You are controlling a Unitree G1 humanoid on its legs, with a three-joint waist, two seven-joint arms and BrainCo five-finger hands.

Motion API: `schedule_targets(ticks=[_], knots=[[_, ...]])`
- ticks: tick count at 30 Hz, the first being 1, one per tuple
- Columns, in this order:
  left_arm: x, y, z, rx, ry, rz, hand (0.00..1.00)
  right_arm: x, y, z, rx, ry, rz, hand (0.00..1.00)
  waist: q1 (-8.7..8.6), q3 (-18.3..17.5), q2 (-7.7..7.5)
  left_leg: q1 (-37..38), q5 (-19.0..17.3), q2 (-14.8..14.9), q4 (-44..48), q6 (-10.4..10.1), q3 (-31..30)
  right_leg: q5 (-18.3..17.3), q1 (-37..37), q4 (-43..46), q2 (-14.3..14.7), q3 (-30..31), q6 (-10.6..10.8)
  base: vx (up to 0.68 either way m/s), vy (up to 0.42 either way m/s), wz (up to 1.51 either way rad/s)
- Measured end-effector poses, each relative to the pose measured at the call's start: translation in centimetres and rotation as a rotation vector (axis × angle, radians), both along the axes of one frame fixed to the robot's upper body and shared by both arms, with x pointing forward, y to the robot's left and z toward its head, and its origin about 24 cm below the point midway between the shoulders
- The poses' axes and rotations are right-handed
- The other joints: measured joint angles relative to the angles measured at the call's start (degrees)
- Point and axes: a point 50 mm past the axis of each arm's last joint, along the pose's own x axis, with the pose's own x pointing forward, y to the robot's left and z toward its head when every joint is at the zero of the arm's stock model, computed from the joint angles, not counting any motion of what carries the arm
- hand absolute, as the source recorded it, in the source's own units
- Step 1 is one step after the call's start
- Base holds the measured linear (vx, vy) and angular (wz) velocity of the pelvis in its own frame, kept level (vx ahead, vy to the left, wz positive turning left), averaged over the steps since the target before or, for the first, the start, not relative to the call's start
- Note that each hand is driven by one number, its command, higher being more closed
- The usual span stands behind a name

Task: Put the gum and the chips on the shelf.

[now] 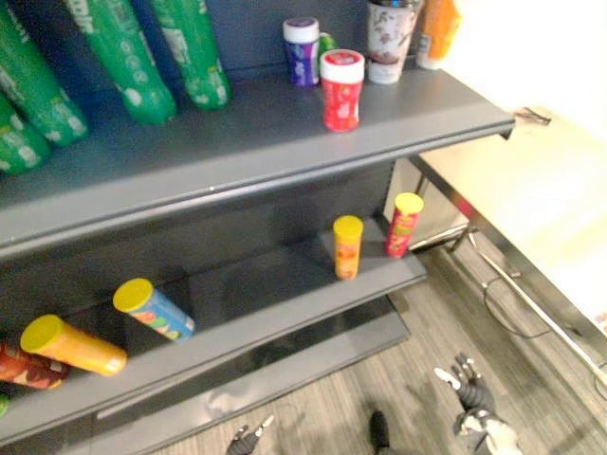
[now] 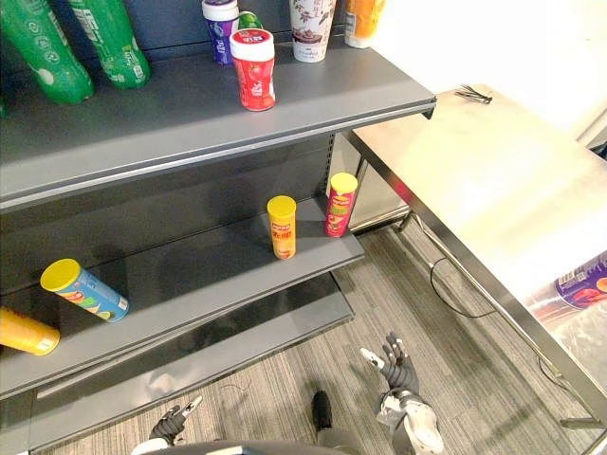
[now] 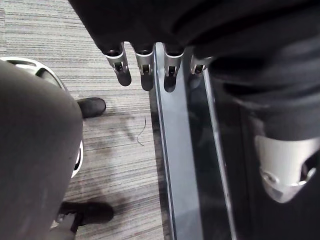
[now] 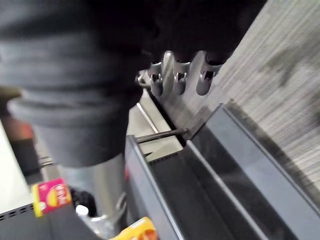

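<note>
Gum jar [image 2: 253,68] and chips tube [image 2: 282,227] stand on the shelf [image 2: 142,123].
Left hand [image 3: 145,67] and right hand [image 2: 396,372] hang below it, fingers loose, empty.

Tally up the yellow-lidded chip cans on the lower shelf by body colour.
Orange: 2, the upright orange can and the other upright orange can
Red: 1, the red can
Blue: 1, the blue can
Total: 4
</note>
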Motion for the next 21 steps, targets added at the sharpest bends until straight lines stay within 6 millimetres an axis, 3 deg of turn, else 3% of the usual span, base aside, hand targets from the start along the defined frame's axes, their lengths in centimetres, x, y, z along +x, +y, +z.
schedule_targets(ticks=[4, 11, 13, 15, 17, 19, 20, 21], knots=[[0.4, -0.5, 0.0, 0.001, -0.014, 0.001, 0.00, -1.6, 0.5, -2.4, 0.032, 0.143, -0.013, 0.00, 0.35, 0.6, 0.57, 0.7, -0.3, 0.0, 0.0, -0.2, 0.0, -0.2, 0.7, 0.0, 0.0, 0.0, 0.0, 0.00, 0.000, 0.00], [0.6, -0.9, 0.0, -0.004, -0.019, -0.016, 0.00, -3.9, -0.3, -4.1, 0.025, 0.280, -0.080, 0.00, 1.23, 1.2, 0.73, 0.9, -0.5, -0.1, 0.0, -0.1, 0.2, -0.9, 0.8, 0.0, -0.1, 0.1, -0.2, 0.00, -0.002, 0.00], [1.7, -0.7, 0.3, -0.009, -0.057, 0.007, 0.00, -3.6, -0.7, -4.4, 0.052, 0.295, -0.137, 0.00, 1.34, 4.1, 0.29, -1.6, -4.5, 1.2, 8.4, 0.6, 0.1, -2.2, -0.3, 3.7, -0.3, 1.1, 0.5, 0.01, 0.006, -0.15], [2.8, -0.9, 0.6, -0.009, -0.082, -0.007, 0.00, -3.2, -1.7, -4.2, 0.044, 0.278, -0.176, 0.00, 1.00, 6.2, 1.15, -5.6, -9.2, 3.1, 17.4, 1.3, -0.2, -3.9, -3.1, 8.7, -0.2, 1.8, 0.9, -0.05, 0.040, -0.20], [3.4, -0.9, 0.8, -0.019, -0.104, 0.017, 0.00, -3.4, -2.5, -4.1, 0.053, 0.272, -0.244, 0.00, 0.17, 7.1, 0.91, -7.5, -11.2, 3.2, 20.9, 2.0, 0.7, -3.6, -5.0, 10.1, -0.5, 3.3, 1.5, -0.07, 0.089, -0.30], [4.0, -0.6, 1.0, -0.009, -0.126, 0.027, 0.00, -3.7, -2.5, -4.1, 0.065, 0.264, -0.306, 0.00, -0.31, 7.6, 0.09, -8.7, -13.5, 2.7, 23.7, 3.0, 4.3, -1.3, -6.4, 8.1, -1.2, 6.8, 4.2, -0.10, 0.153, -0.81], [4.4, -0.3, 1.3, 0.000, -0.148, 0.036, 0.00, -3.6, -2.3, -4.1, 0.070, 0.260, -0.321, 0.00, -0.21, 7.9, -1.01, -9.5, -15.2, 2.9, 26.3, 4.0, 8.1, 0.2, -7.5, 5.0, -1.5, 9.3, 6.4, -0.13, 0.169, -1.12], [4.5, 0.1, 1.4, 0.010, -0.161, 0.041, 0.00, -3.4, -2.1, -4.1, 0.073, 0.252, -0.324, 0.00, -0.15, 7.8, -1.93, -9.5, -15.7, 2.9, 26.7, 4.6, 10.5, -0.4, -7.5, 2.6, -2.5, 9.4, 7.3, -0.18, 0.150, -1.49]])
